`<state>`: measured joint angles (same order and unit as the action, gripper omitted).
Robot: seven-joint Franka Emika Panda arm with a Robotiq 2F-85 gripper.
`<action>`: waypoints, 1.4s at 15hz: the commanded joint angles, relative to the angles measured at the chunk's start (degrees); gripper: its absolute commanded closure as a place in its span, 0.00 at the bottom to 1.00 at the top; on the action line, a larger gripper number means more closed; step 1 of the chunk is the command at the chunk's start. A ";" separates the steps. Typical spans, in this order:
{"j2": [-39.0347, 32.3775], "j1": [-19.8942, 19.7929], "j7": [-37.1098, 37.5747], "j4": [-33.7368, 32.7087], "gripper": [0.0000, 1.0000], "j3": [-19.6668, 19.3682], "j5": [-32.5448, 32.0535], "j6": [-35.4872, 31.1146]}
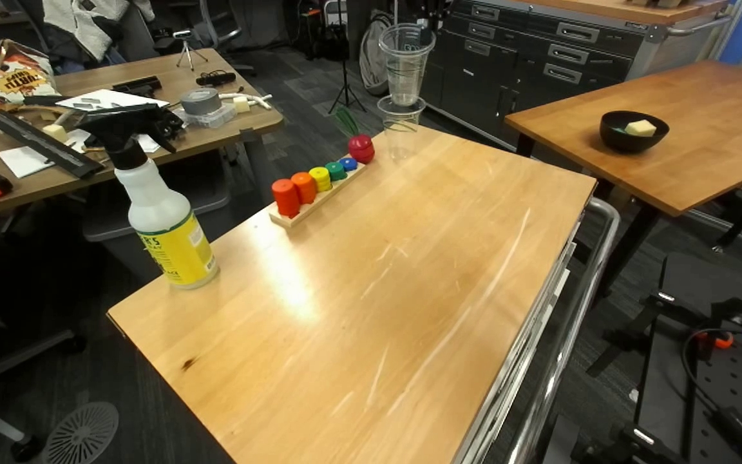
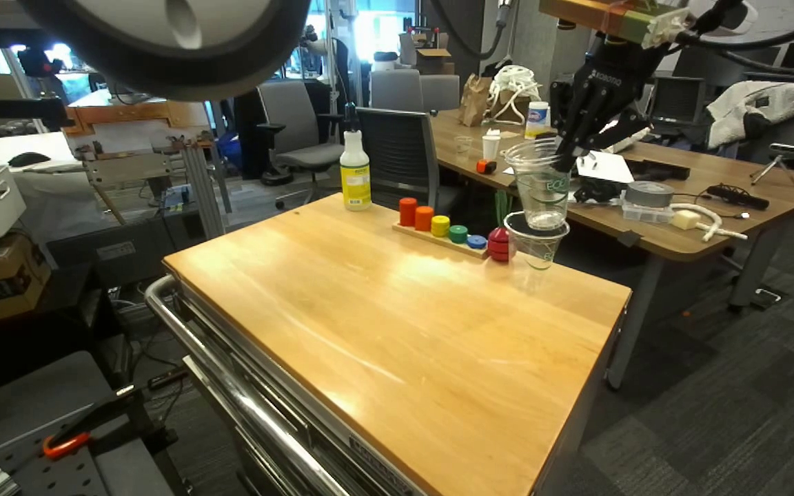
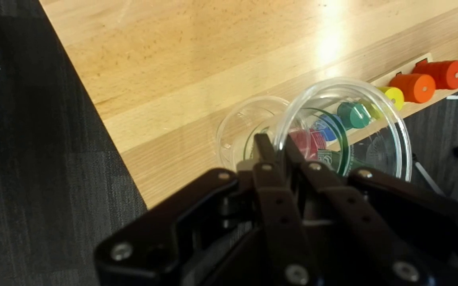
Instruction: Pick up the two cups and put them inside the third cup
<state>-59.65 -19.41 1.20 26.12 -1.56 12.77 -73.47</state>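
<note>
Mid-frame in the wrist view, the black gripper (image 3: 276, 145) was clamped on the rim of a clear, tapered plastic tumbler (image 2: 542, 198), possibly two nested; I couldn't count through the glassy walls. It opened upward, long axis near vertical, above a matching upright cup (image 2: 536, 255), upper right in an exterior view, on the scratched wooden tabletop (image 2: 404, 324).

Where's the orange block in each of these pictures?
In an exterior view: orange block, left of and above centre.
In an exterior view: orange block, slightly right of and above centre.
Wrist view: orange block, far right, above centre.
Shared landmark: the red block beside it, ending the row.
</note>
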 commanded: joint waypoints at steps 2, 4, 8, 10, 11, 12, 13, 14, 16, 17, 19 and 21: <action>-1.09 -0.50 -0.11 -1.42 0.98 1.56 -0.59 -0.12; -1.46 -0.56 -0.11 -1.45 0.98 1.56 -0.61 -0.34; -2.26 -0.65 -0.21 -1.43 0.98 1.92 -0.26 -0.61; -2.93 -0.77 0.04 -1.42 0.98 2.18 0.03 -0.98; -3.28 -0.88 0.34 -1.50 0.98 2.43 0.34 -1.17; -3.59 -0.94 0.49 -1.52 0.98 2.61 0.48 -1.24; -3.86 -0.98 0.54 -1.57 0.98 2.77 0.51 -1.39; -4.04 -1.09 0.62 -1.56 0.98 3.07 0.71 -1.40; -4.43 -1.25 0.65 -1.64 0.98 3.47 0.84 -1.56; -4.48 -1.36 0.70 -1.61 0.98 3.69 0.97 -1.37; -4.66 -1.54 0.69 -1.67 0.98 3.81 0.94 -1.49; -4.69 -1.87 0.88 -1.67 0.98 3.99 1.14 -1.41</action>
<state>-63.65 -20.20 1.18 26.13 0.89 12.82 -74.72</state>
